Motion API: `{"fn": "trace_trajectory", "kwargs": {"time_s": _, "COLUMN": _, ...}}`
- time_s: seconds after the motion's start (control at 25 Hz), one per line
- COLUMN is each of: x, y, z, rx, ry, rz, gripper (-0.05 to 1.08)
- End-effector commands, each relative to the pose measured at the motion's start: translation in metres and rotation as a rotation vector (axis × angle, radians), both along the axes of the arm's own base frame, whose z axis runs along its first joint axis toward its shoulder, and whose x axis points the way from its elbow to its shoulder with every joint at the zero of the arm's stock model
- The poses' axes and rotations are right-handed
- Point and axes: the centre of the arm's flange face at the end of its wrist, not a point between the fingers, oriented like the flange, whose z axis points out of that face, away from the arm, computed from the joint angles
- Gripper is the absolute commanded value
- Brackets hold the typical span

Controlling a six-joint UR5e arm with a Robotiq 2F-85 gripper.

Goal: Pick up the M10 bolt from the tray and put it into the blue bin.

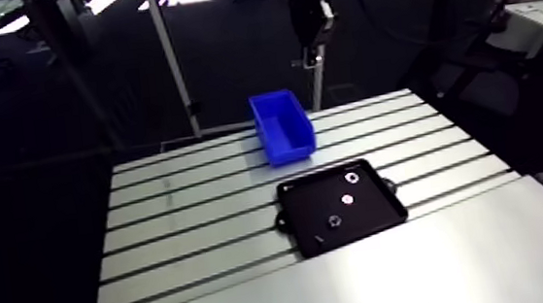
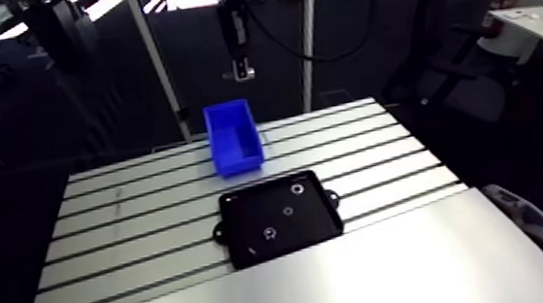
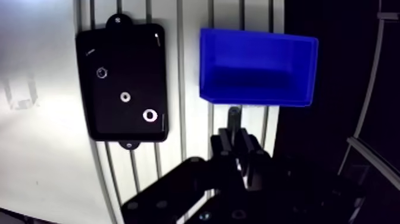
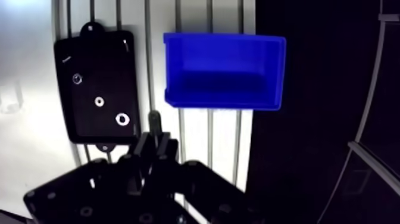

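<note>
One bolt (image 3: 234, 117) in hand (image 3: 236, 138), near blue bin (image 3: 256, 90)

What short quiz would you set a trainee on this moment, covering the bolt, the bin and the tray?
1. True or false: the blue bin stands beside the black tray, not on it.
2. What does the end effector hold? A) a wrench B) a dark bolt C) nothing
3. Fill in: seen from the wrist view, the bin's inside looks ___.
Key: 1 true; 2 B; 3 empty.
</note>
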Motion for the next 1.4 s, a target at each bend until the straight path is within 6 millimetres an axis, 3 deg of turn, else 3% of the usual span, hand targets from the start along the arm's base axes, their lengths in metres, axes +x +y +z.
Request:
{"fn": "trace_trajectory", "kwargs": {"time_s": 0.04, "x": -0.026, "y": -0.013, "z": -0.029, "rx": -0.006, "ry": -0.032, "rz": 0.012, "gripper": 1.07}}
{"fn": "trace_trajectory", "kwargs": {"time_s": 0.32, "x": -0.043, "y": -0.016, "z": -0.064, "rx": 0.002, "ry": -0.037, "rz": -0.005, "gripper": 1.07}}
{"fn": "trace_trajectory", "kwargs": {"time_s": 0.52, "x": -0.054, "y": -0.03, "z": -0.086, "rx": 0.008, "ry": -0.046, "rz": 0.0, "gripper": 1.07}}
{"fn": "trace_trajectory", "kwargs": {"time_s": 0.8, "x": -0.066, "y": -0.034, "z": -0.108, "rx": 0.012, "ry": -0.064, "rz": -0.014, "gripper": 1.07}}
{"fn": "trace_trajectory", "kwargs": {"time_s": 1.16, "x": -0.068, "y": -0.033, "z": -0.129, "rx": 0.035, "ry": -0.073, "rz": -0.015, "gripper": 1.07}}
{"fn": "trace_trajectory", "kwargs": {"time_s": 1.4, "x": -0.071, "y": -0.034, "z": -0.156, "rx": 0.041, "ry": -0.1, "rz": -0.014, "gripper": 1.07}}
